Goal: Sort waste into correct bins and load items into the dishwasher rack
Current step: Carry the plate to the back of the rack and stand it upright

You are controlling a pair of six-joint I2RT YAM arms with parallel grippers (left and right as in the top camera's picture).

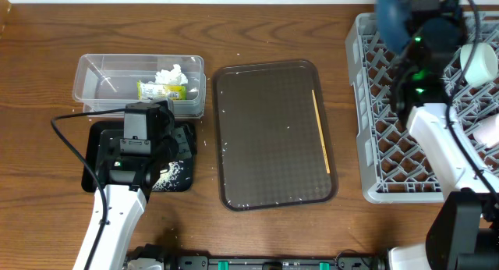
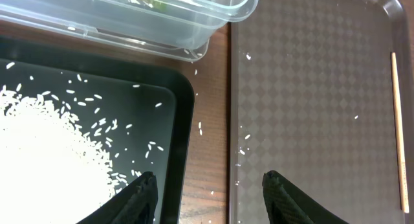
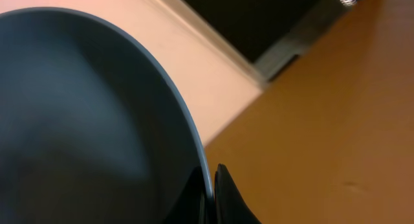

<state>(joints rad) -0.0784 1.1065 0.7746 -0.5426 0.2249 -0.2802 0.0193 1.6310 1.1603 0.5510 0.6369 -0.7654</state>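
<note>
The place looked like a robotics lab bench staged as a dish-clearing station, not a working kitchen. Two white robot arms (image 1: 117, 215) with green indicator lights and a loose black cable (image 1: 74, 141) stood at a plain wood-grain table (image 1: 39, 83). Canteen-style props were laid out neatly on it: a grey dishwasher rack (image 1: 382, 145), a brown serving tray (image 1: 265, 129), a clear tub (image 1: 93, 75) holding scraps, a black tray (image 1: 185, 145) with rice (image 1: 173, 172), and a dark blue plate (image 1: 394, 20) over the rack.

We see the dark blue plate (image 1: 392, 20) tilted over the far-left corner of the grey rack (image 1: 382, 145). Left of it lie the chopstick (image 1: 321, 129), the clear tub (image 1: 97, 75) holding wrapper (image 1: 160, 90) and tissue (image 1: 170, 74), and the black tray (image 1: 184, 137) holding rice (image 1: 175, 173).
</note>
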